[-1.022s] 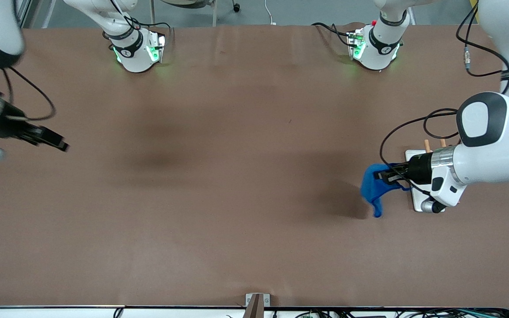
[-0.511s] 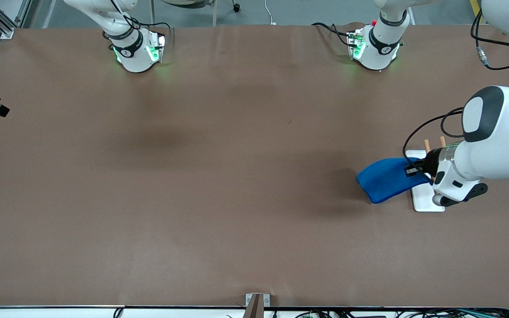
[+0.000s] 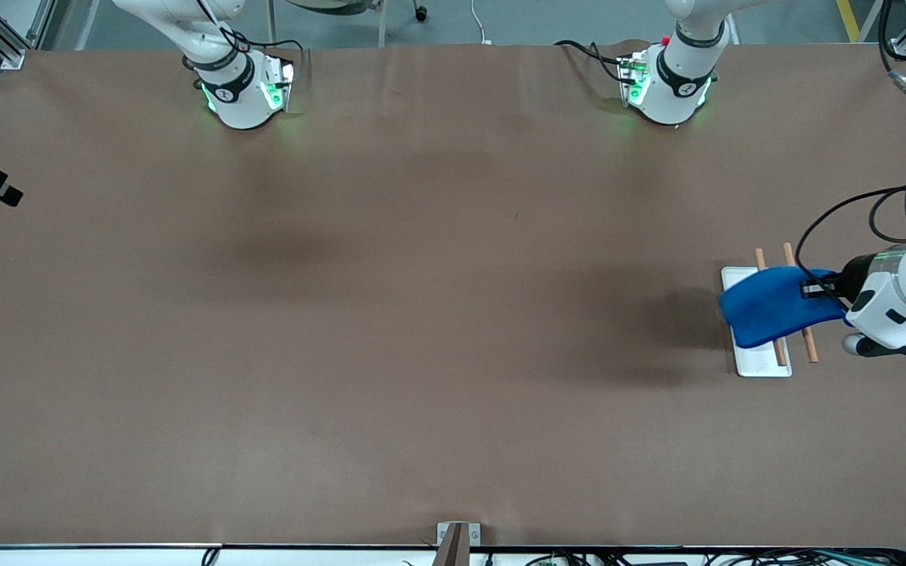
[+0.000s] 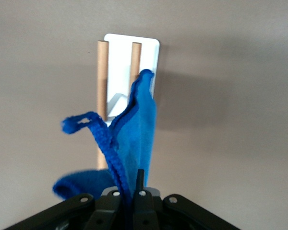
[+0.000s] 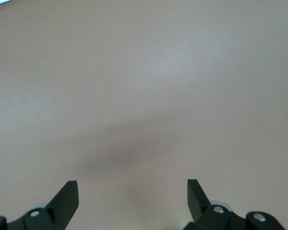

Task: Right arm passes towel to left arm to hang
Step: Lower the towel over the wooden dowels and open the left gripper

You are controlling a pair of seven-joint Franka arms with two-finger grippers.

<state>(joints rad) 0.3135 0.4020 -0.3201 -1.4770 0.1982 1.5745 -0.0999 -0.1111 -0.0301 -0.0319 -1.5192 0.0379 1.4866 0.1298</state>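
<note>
**Towel Over the Rack: Placement Stage**

Brown table (image 3: 421, 314) covering fills the workspace, with both arm bases along its edge farthest from the front camera. At the right arm's end, only a black tip of the right tool (image 5: 133, 191) shows at the frame edge in the front view; its wrist view shows the jaws spread wide over bare table, holding nothing. That arm waits.

Toward the left arm's end stands a white rack base (image 3: 760, 363) carrying two wooden rods (image 3: 808, 344). The towel (image 3: 767, 313) hangs above the rods, not yet laid across them. The left tool (image 3: 815, 289) is clamped shut on the towel's edge, just over the rack.

Judged risks:
- Uneven drape: one side appears bunched, so release may let the towel slide off.
- Dragging the towel sideways could shift or tip the light rack.
</note>
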